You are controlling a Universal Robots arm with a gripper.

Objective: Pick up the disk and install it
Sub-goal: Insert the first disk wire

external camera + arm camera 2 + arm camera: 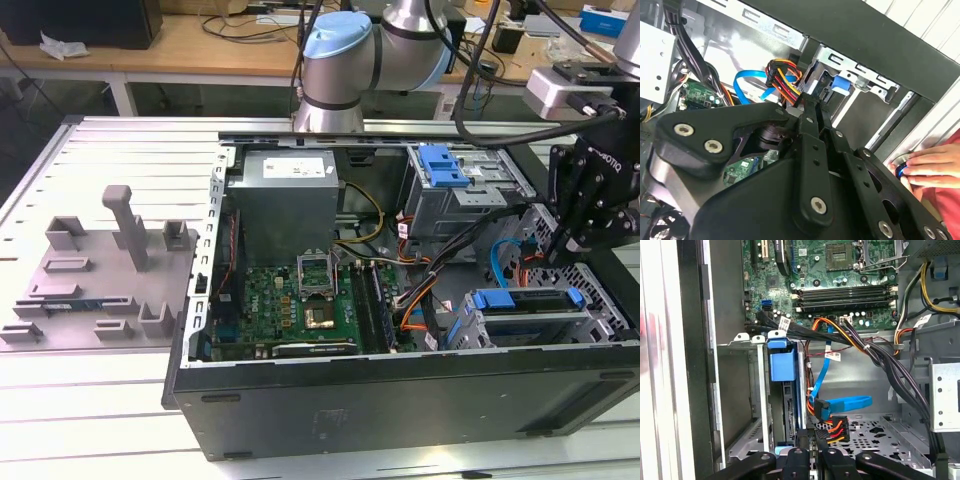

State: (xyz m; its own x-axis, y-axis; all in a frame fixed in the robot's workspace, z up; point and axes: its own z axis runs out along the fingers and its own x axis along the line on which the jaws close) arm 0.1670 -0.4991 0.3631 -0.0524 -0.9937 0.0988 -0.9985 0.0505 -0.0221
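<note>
The disk (528, 300) lies in the drive bay at the near corner of the open computer case (400, 390), on the exterior view's right, with its blue carrier framing it. In the first wrist view the disk (789, 405) stands edge-on in the bay slot under its blue end tab (781, 362). That tab (839, 84) shows past the fingers in the second wrist view. My black gripper (562, 258) hangs just above the disk's end on the exterior view's right. The gripper (812, 437) (812, 105) looks nearly shut, with something thin between its fingers.
Orange, black and blue cables (827, 407) cross the bay beside the disk. A second blue carrier (443, 165) sits in the upper drive cage. Motherboard (300, 300) and power supply (290, 200) fill the case's other half. A grey fixture (100, 270) stands outside. A person's hand (932, 165) rests by the case.
</note>
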